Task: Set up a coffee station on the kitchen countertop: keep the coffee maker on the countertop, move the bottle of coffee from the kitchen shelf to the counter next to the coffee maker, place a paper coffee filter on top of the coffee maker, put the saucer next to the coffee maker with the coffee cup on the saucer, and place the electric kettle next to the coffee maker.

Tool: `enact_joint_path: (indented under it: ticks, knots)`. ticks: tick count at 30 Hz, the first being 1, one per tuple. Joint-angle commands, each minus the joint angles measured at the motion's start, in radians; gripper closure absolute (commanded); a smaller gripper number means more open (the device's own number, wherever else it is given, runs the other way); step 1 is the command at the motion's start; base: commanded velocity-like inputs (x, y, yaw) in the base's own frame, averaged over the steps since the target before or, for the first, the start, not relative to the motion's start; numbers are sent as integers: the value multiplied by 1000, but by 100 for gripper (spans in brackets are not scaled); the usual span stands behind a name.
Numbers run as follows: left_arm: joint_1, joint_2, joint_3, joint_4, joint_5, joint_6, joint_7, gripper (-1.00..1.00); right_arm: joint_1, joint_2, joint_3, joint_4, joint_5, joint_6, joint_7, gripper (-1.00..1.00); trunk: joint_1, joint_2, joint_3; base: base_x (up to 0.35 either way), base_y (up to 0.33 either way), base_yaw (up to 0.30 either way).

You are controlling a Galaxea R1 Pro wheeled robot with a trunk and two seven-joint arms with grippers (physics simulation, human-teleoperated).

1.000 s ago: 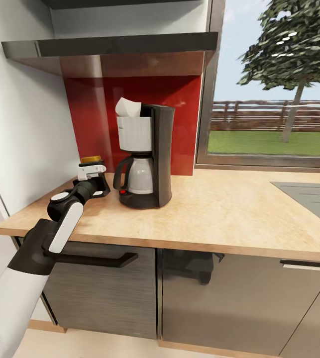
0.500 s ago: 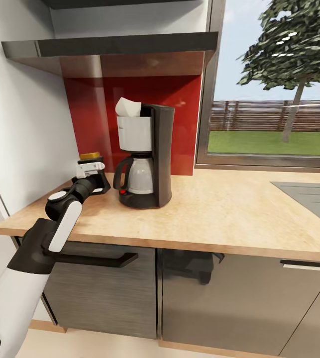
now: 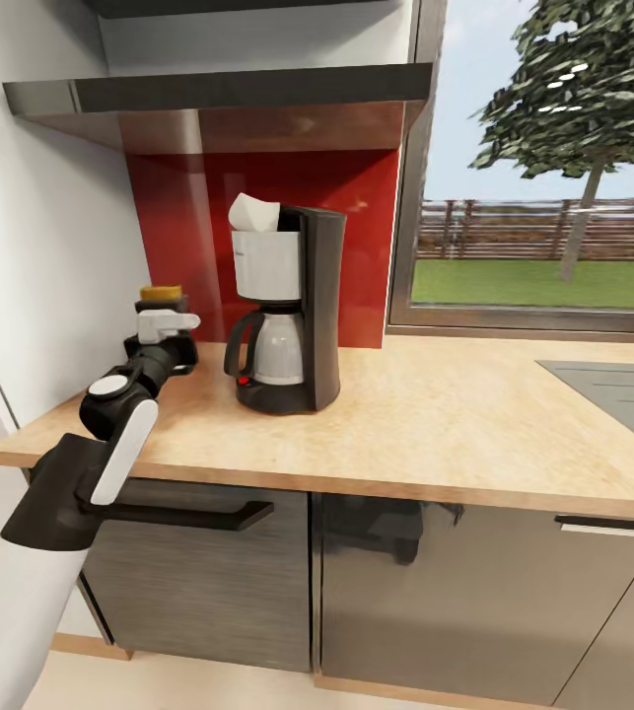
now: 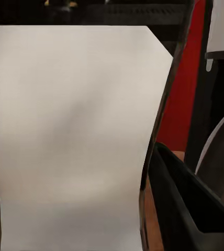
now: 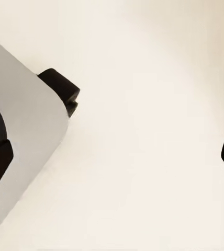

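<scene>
The left gripper (image 3: 162,325) has its jaws closed on the bottle of coffee (image 3: 161,294), held near the tabletop's (image 3: 435,414) back left corner, just left of the coffee maker (image 3: 287,311). A paper coffee filter (image 3: 253,212) sits on the machine's top, before a red backsplash (image 3: 183,227) and a window (image 3: 543,177).

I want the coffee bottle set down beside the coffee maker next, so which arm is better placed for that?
Left. The left gripper is at the bottle of coffee, over the countertop just beside the coffee maker. The left wrist view is close up on the bottle's white label.
</scene>
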Motion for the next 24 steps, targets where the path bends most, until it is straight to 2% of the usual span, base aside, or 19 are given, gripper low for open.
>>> enact_joint_path:
  ticks: [1, 2, 3, 6, 20, 24]
  knots:
    - [-1, 1, -2, -4, 10, 6, 9, 100, -1, -12, 5, 5, -9, -12, 5, -100, 0, 0, -1, 0, 0, 0]
    - [-1, 1, -2, -6, 10, 7, 9, 100, 1, -21, 6, 6, -11, -28, 5, -100, 0, 0, -1, 0, 0, 0]
    - [-1, 2, -2, -14, 10, 9, 8, 100, 6, -35, 6, 17, -14, -110, 5, -100, 0, 0, -1, 0, 0, 0]
    - [-1, 3, -1, -22, 11, 13, 5, 100, 14, -41, 8, 24, -15, -179, 5, -100, 0, 0, -1, 0, 0, 0]
    - [-1, 3, -1, -26, 12, 14, -4, 100, 14, -39, 8, 24, -15, -180, 4, -100, 0, 0, -1, 0, 0, 0]
    - [-1, 3, -1, -26, 13, 21, -90, 100, 14, -39, 8, 24, -15, -180, 4, -100, 0, 0, -1, 0, 0, 0]
